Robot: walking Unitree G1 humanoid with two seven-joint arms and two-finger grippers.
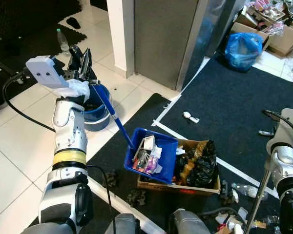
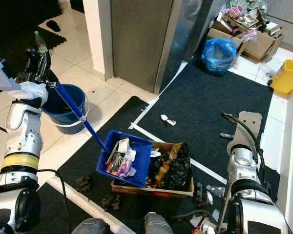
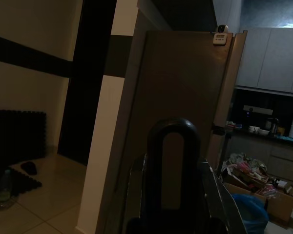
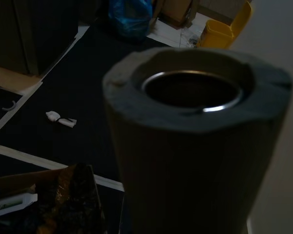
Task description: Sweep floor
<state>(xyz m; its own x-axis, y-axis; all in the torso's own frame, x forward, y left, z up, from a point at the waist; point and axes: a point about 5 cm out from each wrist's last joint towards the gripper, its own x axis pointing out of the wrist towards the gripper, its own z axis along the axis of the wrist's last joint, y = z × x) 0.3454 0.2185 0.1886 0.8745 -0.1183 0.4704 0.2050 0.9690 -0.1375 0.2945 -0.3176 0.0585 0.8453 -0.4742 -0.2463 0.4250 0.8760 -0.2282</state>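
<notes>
A blue dustpan (image 1: pixel 156 156) full of litter hangs tilted over a cardboard box (image 1: pixel 185 187) on the black mat. Its long blue handle (image 1: pixel 112 114) rises to the left, where my left gripper (image 1: pixel 82 53) is shut on it, fingers pointing up. The left wrist view shows the handle's black loop end (image 3: pixel 173 161) between the fingers. At the right, my right gripper (image 1: pixel 272 165) holds a metal broom pole (image 1: pixel 256 200) upright. The pole's foam-wrapped top (image 4: pixel 195 92) shows in the right wrist view. The broom head is hidden.
A blue bucket (image 1: pixel 95 119) stands on the tiles under my left arm. A black bag (image 1: pixel 202 163) lies in the box. Small white litter (image 1: pixel 191 117) lies on the mat, dark scraps (image 1: pixel 136 197) near its edge. Grey cabinet (image 1: pixel 166 39), blue bag (image 1: pixel 242 48), yellow bin (image 2: pixel 288 75) behind.
</notes>
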